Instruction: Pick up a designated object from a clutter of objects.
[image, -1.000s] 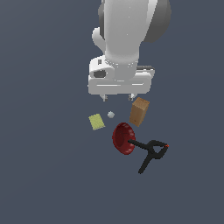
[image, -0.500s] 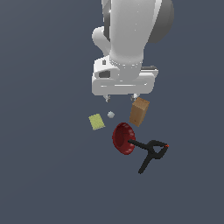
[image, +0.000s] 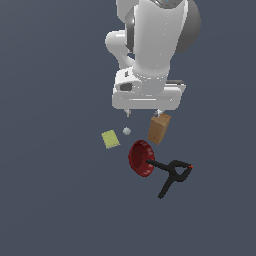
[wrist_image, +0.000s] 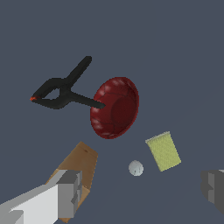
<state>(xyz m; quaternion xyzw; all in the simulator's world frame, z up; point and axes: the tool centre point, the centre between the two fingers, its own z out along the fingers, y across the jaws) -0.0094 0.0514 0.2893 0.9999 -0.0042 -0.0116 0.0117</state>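
Note:
The tall brown box (image: 159, 128) stands on the grey floor, also seen in the wrist view (wrist_image: 82, 162). My gripper (image: 144, 113) hangs open and empty just above the clutter. One fingertip (image: 160, 113) is over the box's top; the other (image: 127, 113) is above the tiny grey ball (image: 126, 131). In the wrist view the gripper (wrist_image: 140, 190) spans wide, with one finger (wrist_image: 65, 192) overlapping the box. The yellow-green pad (image: 110, 139), dark red bowl (image: 140, 158) and black clamp (image: 172, 175) lie around it.
The bowl (wrist_image: 114, 107) lies tilted on its side next to the box, with the clamp (wrist_image: 61, 89) touching its rim. The ball (wrist_image: 136, 168) and pad (wrist_image: 163, 151) sit between the fingers in the wrist view. Flat grey floor surrounds the clutter.
The hand has come a little lower and shifted slightly to the exterior view's right, toward the brown box. The fingers stay open. The objects have not moved.

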